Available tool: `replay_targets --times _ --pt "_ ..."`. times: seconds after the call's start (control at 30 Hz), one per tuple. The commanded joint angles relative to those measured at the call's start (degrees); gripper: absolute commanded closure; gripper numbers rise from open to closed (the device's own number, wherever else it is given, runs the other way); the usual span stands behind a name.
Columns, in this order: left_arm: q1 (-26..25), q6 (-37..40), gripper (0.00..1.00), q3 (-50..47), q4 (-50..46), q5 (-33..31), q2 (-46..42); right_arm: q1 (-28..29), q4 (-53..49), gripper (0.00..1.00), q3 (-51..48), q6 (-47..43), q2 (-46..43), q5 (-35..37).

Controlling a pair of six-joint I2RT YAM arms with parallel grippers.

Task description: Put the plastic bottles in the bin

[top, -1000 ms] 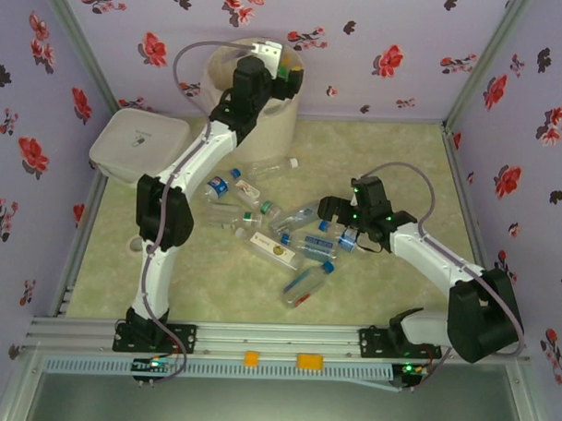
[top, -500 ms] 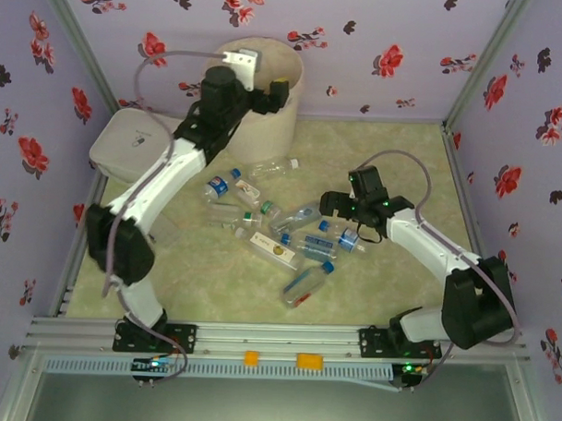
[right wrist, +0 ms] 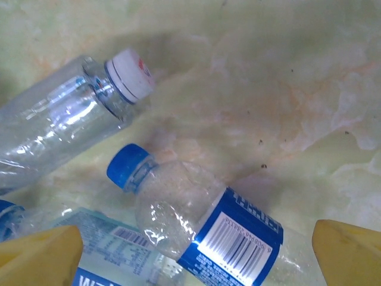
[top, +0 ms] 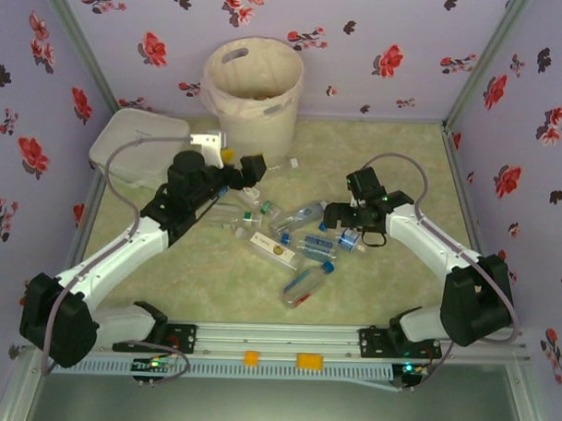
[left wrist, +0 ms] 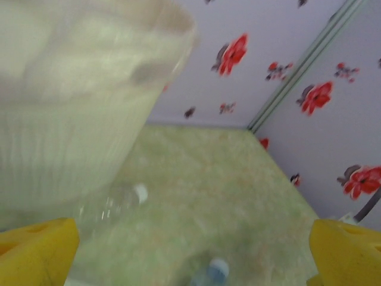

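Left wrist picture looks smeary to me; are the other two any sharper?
Yes. Left wrist view: soft throughout, the bin and the clear bottle near it smeared. Right wrist view: crisp, the barcode bars on the blue-label bottle distinct, small glints on the plastic. Top external view: evenly lit, fairly sharp.

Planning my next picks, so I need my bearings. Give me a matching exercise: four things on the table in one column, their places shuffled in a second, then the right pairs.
Things:
1. bin
2. flat white box
3. white-capped clear bottle
4. blue-labelled bottle

Places:
a. lying in the pile, below the right wrist camera
b. upright at the back wall
c. lying just in front of the bin
d. left of the bin, by the left wall

Pairs: 1-b, 2-d, 3-c, 4-a.
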Motion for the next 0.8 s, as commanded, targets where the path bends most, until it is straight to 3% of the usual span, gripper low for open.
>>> replay_targets --times 0.0,0.2,0.4,0.77 --pt "-0.16 -7.93 0.0 -4.15 2.36 0.24 -0.82 0.5 -4.22 0.02 -1.2 0.12 -1.26 1.71" --pt "-1.0 -14.14 0.0 -7.68 3.4 -0.05 3.88 0.64 -3.65 0.03 -1.73 -0.51 1.46 -1.31" --pt "-1.22 -15.12 0.0 -5.83 4.58 -0.67 8.06 1.46 -2.95 0.03 -2.32 -2.0 2.21 -3.14" --pt "-1.74 -14.46 0.0 -3.78 5.27 -0.87 9.68 1.38 -3.07 0.02 -0.87 -1.76 7.4 3.92"
